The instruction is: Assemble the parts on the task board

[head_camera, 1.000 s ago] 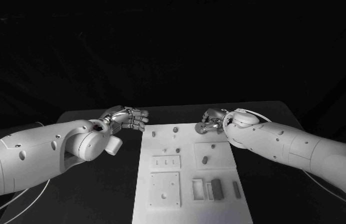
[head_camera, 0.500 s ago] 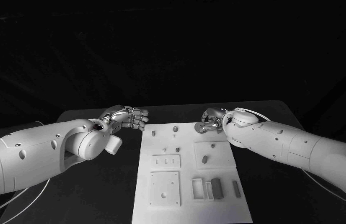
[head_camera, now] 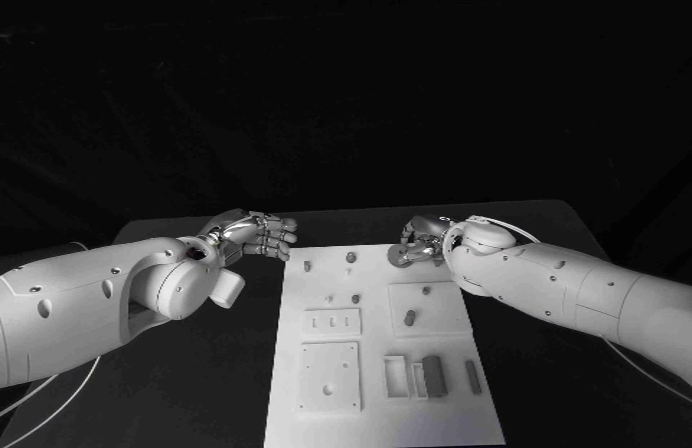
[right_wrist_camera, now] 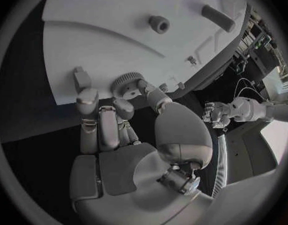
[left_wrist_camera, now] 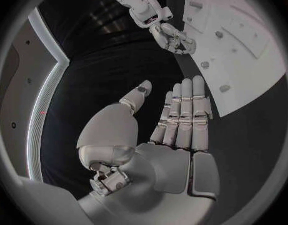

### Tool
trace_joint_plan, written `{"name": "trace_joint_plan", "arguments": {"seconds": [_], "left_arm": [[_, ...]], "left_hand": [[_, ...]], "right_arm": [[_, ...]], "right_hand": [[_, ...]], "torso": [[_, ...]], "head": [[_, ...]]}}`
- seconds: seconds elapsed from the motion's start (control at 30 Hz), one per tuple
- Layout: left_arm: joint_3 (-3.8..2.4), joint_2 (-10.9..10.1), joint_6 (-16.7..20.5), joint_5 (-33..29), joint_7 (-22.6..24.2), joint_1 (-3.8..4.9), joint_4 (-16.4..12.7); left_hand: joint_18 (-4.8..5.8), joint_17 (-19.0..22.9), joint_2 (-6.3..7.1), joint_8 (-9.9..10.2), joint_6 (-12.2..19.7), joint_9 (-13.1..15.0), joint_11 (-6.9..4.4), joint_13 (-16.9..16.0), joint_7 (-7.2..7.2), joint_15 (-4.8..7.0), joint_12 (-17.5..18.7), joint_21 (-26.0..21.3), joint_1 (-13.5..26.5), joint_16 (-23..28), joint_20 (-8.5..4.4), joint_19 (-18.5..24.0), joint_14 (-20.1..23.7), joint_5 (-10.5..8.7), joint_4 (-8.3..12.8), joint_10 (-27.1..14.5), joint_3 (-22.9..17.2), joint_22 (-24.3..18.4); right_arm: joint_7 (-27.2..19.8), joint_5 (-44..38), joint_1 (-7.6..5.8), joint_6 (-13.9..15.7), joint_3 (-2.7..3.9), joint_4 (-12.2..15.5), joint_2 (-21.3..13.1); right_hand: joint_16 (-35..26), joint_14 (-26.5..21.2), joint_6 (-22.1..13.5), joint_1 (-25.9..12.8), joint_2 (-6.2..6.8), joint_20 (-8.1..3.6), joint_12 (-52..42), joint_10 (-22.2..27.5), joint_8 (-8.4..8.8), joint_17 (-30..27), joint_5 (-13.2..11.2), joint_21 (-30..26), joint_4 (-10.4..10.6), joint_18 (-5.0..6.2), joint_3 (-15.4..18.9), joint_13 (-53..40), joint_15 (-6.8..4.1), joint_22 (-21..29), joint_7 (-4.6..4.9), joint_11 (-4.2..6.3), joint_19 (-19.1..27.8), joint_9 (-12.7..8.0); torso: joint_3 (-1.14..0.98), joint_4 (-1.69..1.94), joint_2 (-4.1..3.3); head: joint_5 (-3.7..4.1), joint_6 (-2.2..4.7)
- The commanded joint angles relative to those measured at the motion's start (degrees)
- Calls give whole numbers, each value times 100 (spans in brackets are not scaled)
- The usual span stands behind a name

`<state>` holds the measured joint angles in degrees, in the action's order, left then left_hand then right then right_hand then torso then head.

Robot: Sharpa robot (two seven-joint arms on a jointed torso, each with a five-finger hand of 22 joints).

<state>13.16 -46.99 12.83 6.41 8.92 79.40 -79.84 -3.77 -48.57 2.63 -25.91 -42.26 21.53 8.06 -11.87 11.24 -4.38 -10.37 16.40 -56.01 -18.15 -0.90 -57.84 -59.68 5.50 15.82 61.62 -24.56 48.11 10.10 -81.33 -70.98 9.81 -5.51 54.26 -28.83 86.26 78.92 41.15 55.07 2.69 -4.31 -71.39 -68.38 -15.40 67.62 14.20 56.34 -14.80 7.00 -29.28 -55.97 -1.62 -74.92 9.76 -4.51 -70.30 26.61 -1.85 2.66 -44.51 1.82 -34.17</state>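
A flat white rectangular task board lies on the black table, and small grey parts sit on it. A grey toothed gear wheel shows ridges around its rim, beside the silver metal right hand.

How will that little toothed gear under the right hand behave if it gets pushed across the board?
The gear looks stiff and light. Lying flat on the task board, it would probably slide rather than roll. The right hand has fingers against its toothed rim, so it may turn or skid sideways.
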Motion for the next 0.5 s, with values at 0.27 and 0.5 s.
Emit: {"name": "trace_joint_plan", "arguments": {"seconds": [0.27, 0.5], "left_arm": [[-4, -1, -19, 10, 57, 5, -17], [-4, -10, -8, 10, 58, 5, -28]], "left_hand": [[-92, -12, 17, 33, 30, 13, 17, -9, 33, 4, 34, -36, 40, 43, -44, 1, -41, -23, -23, -20, 5, 8], [-92, -16, 17, 33, 28, 16, 16, -11, 32, 5, 35, -36, 36, 47, -45, 1, -42, -20, -21, -19, 2, 8]], "right_arm": [[-10, -68, 26, 192, -15, 99, -82], [13, -68, -26, 249, -15, 324, -180]], "right_hand": [[32, 7, 142, -24, -29, -15, -29, -18, -26, 2, 0, 36, -53, 800, 6, 13, -42, -113, 84, 47, 10, 4], [31, 8, 147, -49, 0, -15, -25, -23, -25, -3, -12, 37, -51, 800, 15, 19, -47, -110, 80, 51, 5, -3]], "torso": [[-1, 1, 0], [-4, -6, 0]], "head": [[3, -2], [4, 0]]}}
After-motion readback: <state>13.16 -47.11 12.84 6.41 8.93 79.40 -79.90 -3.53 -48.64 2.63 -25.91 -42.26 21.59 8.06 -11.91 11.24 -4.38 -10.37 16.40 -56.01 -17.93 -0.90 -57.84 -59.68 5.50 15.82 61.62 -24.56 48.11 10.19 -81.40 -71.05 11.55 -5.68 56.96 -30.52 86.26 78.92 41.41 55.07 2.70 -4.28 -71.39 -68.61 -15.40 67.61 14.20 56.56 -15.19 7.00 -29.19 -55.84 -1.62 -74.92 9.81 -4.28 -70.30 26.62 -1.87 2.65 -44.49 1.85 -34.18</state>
